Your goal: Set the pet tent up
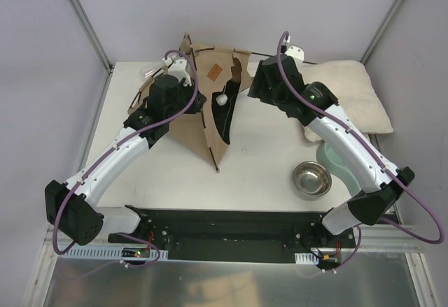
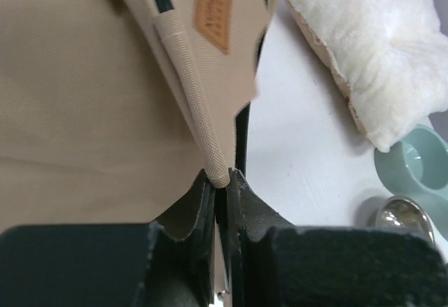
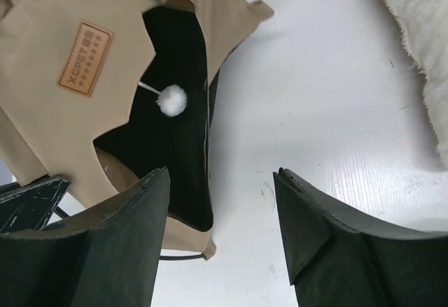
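Observation:
The tan pet tent [image 1: 213,104] stands partly raised at the back middle of the table, its brown label [image 1: 216,70] near the top and a white pom-pom hanging in its dark doorway [image 1: 221,100]. My left gripper [image 2: 222,176] is shut on a woven pole sleeve [image 2: 190,90] at the tent's edge; the label [image 2: 214,10] shows above it. My right gripper [image 3: 222,181] is open and empty, just right of the tent [image 3: 70,41], above bare table. A thin black pole [image 3: 183,256] sticks out at the tent's lower corner.
A fluffy off-white pillow [image 1: 353,94] lies at the back right, also showing in the left wrist view [image 2: 371,48]. A steel bowl [image 1: 311,179] and a pale green bowl [image 1: 336,161] sit at the front right.

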Robot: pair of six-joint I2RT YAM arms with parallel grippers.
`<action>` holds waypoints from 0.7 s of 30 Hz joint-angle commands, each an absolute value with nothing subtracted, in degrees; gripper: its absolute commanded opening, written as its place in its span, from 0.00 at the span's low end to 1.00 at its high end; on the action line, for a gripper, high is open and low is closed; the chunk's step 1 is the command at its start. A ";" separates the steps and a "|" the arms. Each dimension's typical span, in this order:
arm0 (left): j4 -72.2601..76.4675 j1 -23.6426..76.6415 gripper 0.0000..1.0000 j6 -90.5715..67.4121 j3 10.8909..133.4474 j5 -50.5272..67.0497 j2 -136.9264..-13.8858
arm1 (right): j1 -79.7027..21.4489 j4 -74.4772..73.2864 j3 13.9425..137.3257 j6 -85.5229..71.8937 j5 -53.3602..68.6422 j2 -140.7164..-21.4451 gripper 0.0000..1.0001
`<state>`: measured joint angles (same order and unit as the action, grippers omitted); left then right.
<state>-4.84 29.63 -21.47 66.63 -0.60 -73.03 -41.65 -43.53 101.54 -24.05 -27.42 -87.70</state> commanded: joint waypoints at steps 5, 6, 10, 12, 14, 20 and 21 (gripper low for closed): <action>-11.95 29.79 0.00 -9.52 72.33 -3.70 -68.74 | -39.55 -37.88 102.73 -9.27 -17.16 -83.32 0.68; -12.74 29.79 0.00 -8.10 72.77 -2.73 -67.77 | -39.29 -38.23 103.53 -7.05 -14.70 -83.23 0.69; -14.32 29.80 0.00 -3.09 73.65 -0.09 -63.47 | -38.06 -39.11 105.47 -0.45 -6.17 -82.09 0.72; -15.37 29.71 0.00 -1.50 74.35 -0.79 -61.36 | -37.88 -39.02 105.47 2.27 -3.61 -81.30 0.73; -16.17 29.71 0.00 -0.53 74.88 -1.58 -59.42 | -37.53 -38.85 105.38 4.03 -3.34 -80.69 0.73; -16.96 29.36 0.00 2.63 76.64 -5.45 -55.38 | -37.18 -37.54 106.52 9.75 -4.66 -80.42 0.76; -16.96 29.36 0.00 2.72 76.73 -5.97 -55.02 | -37.09 -36.49 106.44 10.54 -4.75 -80.33 0.76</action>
<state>-20.03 29.56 -2.24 73.34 -3.29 -58.04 -37.56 -40.53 103.79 4.45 -5.54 -82.28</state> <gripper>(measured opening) 0.058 0.754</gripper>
